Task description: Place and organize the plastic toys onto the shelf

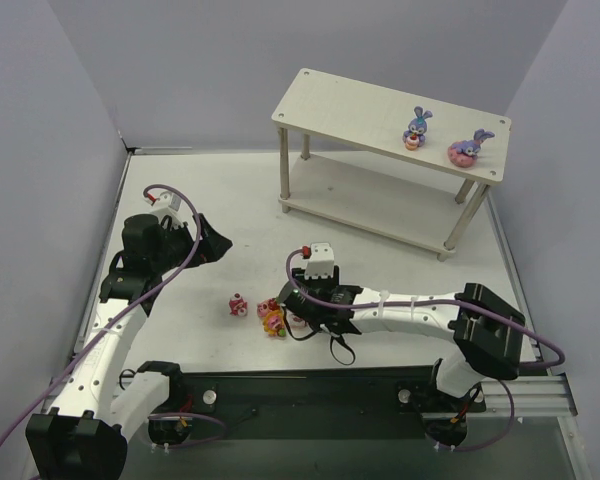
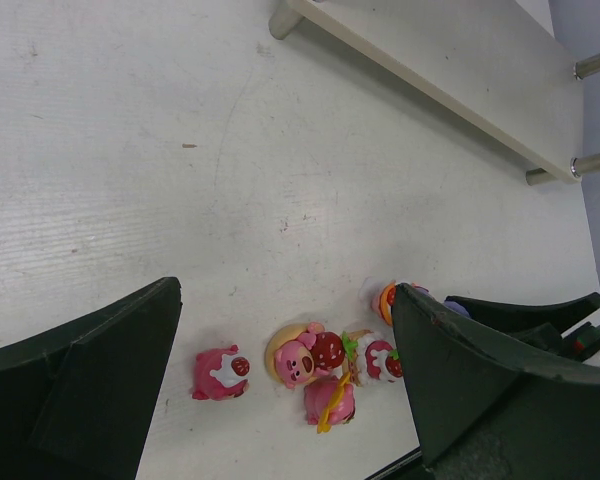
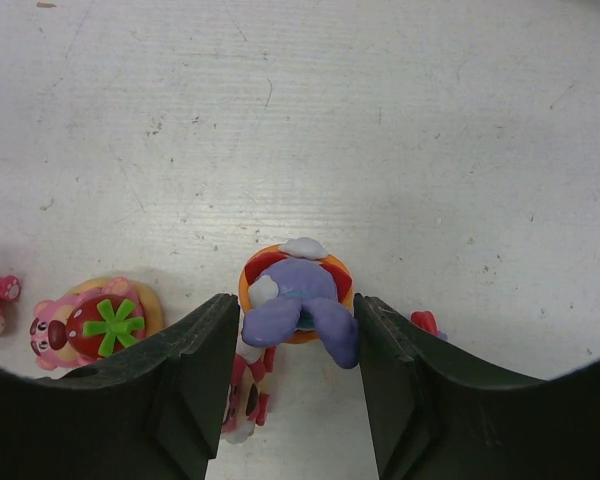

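Note:
The pale wooden shelf [image 1: 370, 110] stands at the far right, and its lower board shows in the left wrist view [image 2: 450, 60]. Two purple bunnies [image 1: 417, 127] [image 1: 470, 148] stand on its top board. Several small toys lie on the table near the front: a pink toy [image 1: 238, 304] [image 2: 218, 373], a pink bear with a strawberry [image 1: 270, 317] [image 2: 300, 355] [image 3: 95, 325], a pink and yellow toy [image 2: 330, 400] and a strawberry cake [image 2: 375, 358]. My right gripper [image 1: 298, 312] [image 3: 297, 305] has its fingers against both sides of a purple bunny on an orange base [image 3: 295, 290]. My left gripper [image 1: 208, 240] [image 2: 287, 290] is open and empty, left of the toys.
Grey walls enclose the white table [image 1: 380, 250] on the left, back and right. A black strip [image 1: 310, 385] runs along the front edge by the arm bases. The shelf's thin legs [image 1: 284, 165] stand on the table.

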Robot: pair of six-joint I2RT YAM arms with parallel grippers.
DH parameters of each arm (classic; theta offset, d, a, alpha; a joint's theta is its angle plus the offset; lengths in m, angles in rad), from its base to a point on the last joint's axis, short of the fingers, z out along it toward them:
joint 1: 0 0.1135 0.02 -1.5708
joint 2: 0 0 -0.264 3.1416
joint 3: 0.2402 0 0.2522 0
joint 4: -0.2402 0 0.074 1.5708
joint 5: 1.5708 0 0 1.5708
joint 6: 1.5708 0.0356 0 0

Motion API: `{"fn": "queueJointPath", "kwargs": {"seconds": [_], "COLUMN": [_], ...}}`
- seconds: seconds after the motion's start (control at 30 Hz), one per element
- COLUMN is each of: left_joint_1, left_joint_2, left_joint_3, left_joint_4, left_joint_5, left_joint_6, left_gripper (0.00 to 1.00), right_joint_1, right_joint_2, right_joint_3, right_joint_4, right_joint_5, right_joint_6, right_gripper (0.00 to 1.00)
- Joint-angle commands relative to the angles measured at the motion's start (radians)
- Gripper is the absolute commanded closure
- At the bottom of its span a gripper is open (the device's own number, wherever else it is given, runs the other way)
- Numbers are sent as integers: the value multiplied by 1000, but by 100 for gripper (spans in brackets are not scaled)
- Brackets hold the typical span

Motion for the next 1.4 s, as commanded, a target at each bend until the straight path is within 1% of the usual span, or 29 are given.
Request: {"fn": "queueJointPath", "kwargs": {"seconds": [0.0, 0.23, 0.33, 0.43, 0.47, 0.57, 0.73, 0.87, 1.0, 1.03, 1.1, 1.13, 1.23, 1.27, 1.33, 1.37], "left_joint_1": [6, 6, 6, 8, 8, 8, 8, 8, 8, 8, 8, 9, 8, 9, 11, 12], "left_joint_2": [-18, -18, -18, -18, -19, -21, -24, -25, -30, -30, -31, -33, -33, -33, -33, -33], "left_joint_3": [22, 22, 20, 20, 20, 20, 19, 19, 15, 15, 17, 17, 16, 17, 17, 17], "left_joint_4": [14, 14, 14, 14, 14, 14, 12, 14, 12, 12, 12, 12, 12, 12, 12, 12], "left_joint_5": [-6, -4, -5, -6, -6, -8, -9, -9, -8, -8, -11, -12, -12, -12, -11, -12], "left_joint_6": [12, 12, 12, 12, 12, 12, 12, 12, 10, 10, 10, 10, 10, 9, 9, 9], "left_gripper": [4, 4, 4, 4, 4, 4, 4, 4, 4, 4, 4, 4, 4, 4, 4, 4], "right_joint_1": [-11, -23, -22, -22, -20, -25, -43, -80, -141, -175, -210, -227, -305, -345, -376, -385], "right_joint_2": [26, 62, 72, 79, 79, 73, 36, -35, -90, -93, -104, -104, -90, -78, -64, -53], "right_joint_3": [29, 37, 40, 43, 43, 53, 79, 151, 285, 361, 429, 508, 627, 699, 759, 815], "right_joint_4": [4, 20, 21, 23, 23, 20, 15, -15, -93, -119, -176, -196, -273, -284, -308, -311], "right_joint_5": [48, 55, 51, 48, 48, 51, 61, 55, 41, 35, 17, 9, -8, -23, -26, -25], "right_joint_6": [36, 32, 28, 24, 22, 4, -48, -162, -316, -332, -387, -401, -444, -455, -485, -498], "right_gripper": [51, 55, 62, 74, 84, 100, 100, 100, 100, 100, 100, 100, 100, 100, 100, 100]}}
